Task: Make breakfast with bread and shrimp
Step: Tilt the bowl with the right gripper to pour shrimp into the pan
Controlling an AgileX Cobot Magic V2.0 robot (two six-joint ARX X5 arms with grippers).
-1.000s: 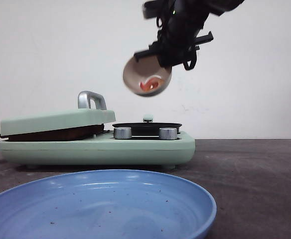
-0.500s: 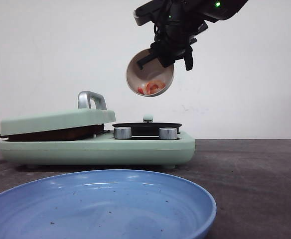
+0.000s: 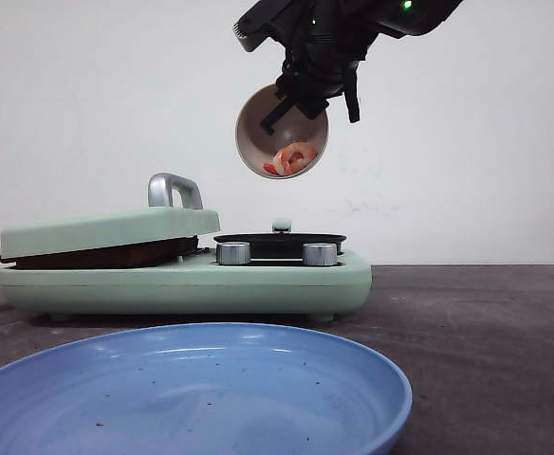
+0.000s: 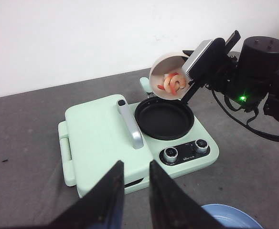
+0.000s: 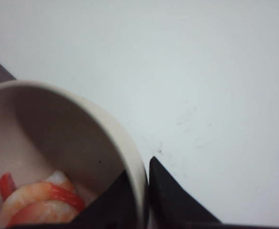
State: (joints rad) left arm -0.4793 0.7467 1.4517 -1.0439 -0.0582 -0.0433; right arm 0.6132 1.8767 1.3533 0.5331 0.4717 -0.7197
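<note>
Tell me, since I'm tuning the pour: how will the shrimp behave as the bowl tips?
The shrimp look glossy and curled, so they'll likely slide out in a clump. The bowl, steeply tilted in the right pincer, hangs above the black pan.

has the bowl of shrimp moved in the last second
Yes. The bowl in the right pincer has risen slightly, farther above the black pan, and tipped more steeply; the shrimp remain inside.

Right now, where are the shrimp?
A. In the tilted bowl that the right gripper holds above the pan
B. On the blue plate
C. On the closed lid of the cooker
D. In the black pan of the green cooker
A: the shrimp lie in the tilted bowl, gripped at its rim by the right gripper above the empty black pan.
</note>
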